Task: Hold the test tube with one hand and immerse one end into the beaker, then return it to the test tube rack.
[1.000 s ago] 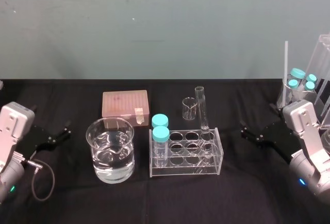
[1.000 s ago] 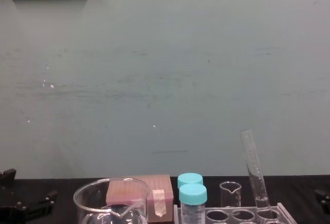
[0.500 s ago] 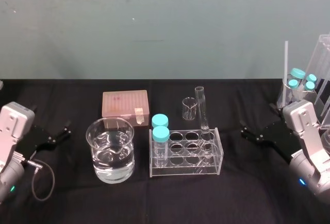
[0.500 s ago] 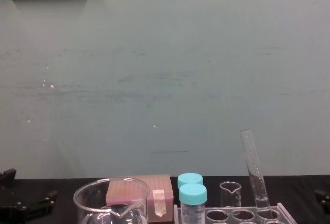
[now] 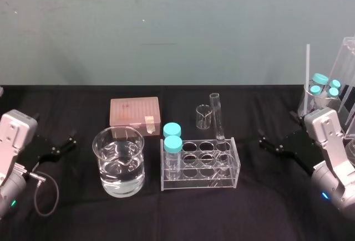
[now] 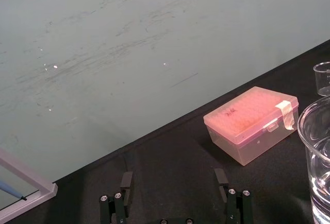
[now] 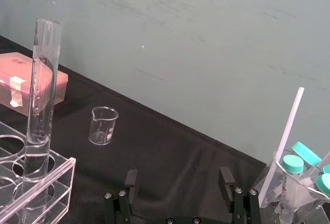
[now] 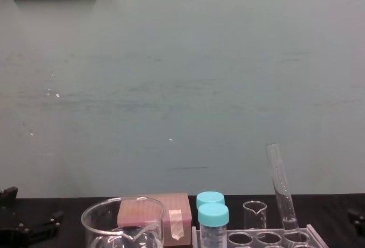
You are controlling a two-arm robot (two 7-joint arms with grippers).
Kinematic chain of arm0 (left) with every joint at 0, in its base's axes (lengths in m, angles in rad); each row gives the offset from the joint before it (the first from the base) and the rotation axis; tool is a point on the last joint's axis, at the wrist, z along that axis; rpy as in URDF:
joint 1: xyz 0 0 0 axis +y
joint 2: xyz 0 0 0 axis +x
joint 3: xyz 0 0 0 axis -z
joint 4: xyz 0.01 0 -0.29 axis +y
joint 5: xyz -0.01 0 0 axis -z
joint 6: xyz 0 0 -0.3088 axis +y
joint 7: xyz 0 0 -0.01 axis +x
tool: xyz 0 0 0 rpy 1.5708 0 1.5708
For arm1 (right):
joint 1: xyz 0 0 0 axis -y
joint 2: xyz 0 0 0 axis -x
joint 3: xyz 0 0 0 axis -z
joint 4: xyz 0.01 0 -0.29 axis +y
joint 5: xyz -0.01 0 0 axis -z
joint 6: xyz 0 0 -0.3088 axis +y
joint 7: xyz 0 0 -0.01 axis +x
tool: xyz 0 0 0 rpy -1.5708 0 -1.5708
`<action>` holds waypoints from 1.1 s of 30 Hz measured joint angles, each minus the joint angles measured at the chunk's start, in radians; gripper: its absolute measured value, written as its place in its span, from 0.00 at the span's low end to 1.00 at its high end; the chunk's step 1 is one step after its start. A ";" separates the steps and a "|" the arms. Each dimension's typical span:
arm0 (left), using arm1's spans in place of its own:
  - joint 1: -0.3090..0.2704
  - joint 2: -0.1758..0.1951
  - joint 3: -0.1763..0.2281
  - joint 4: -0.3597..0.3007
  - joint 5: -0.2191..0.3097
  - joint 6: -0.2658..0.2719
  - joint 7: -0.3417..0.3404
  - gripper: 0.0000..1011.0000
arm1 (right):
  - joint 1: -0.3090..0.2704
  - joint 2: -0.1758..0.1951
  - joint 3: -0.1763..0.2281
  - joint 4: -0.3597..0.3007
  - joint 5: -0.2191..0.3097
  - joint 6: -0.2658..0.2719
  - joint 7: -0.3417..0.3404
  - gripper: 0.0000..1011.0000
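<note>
Looking from the robot's left, you find the left gripper (image 5: 65, 144) parked near the table's edge, fingers spread with nothing between them. Next you see the beaker (image 5: 118, 160), part full of clear liquid, with a pink box (image 5: 135, 111) behind it. Just right of the beaker stands the test tube rack (image 5: 199, 184), and the test tube (image 5: 217, 116) leans slightly in its back right hole. Well right of the rack, the right gripper (image 5: 267, 143) rests spread wide and empty
</note>
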 joint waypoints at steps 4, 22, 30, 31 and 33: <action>0.000 0.000 0.000 0.000 0.000 0.000 0.000 0.99 | 0.000 0.000 0.008 -0.019 -0.001 -0.012 0.029 0.99; 0.000 0.000 0.000 0.000 0.000 0.000 0.000 0.99 | -0.014 0.007 0.066 -0.148 0.092 -0.065 0.216 0.99; 0.000 0.000 0.000 0.000 0.000 0.000 0.000 0.99 | -0.002 -0.002 0.065 -0.156 0.107 -0.053 0.284 0.99; 0.000 0.000 0.000 0.000 0.000 0.000 0.000 0.99 | 0.004 -0.007 0.064 -0.153 0.110 -0.047 0.297 0.99; 0.000 0.000 0.000 0.000 0.000 0.000 0.000 0.99 | 0.009 -0.011 0.064 -0.148 0.116 -0.039 0.310 0.99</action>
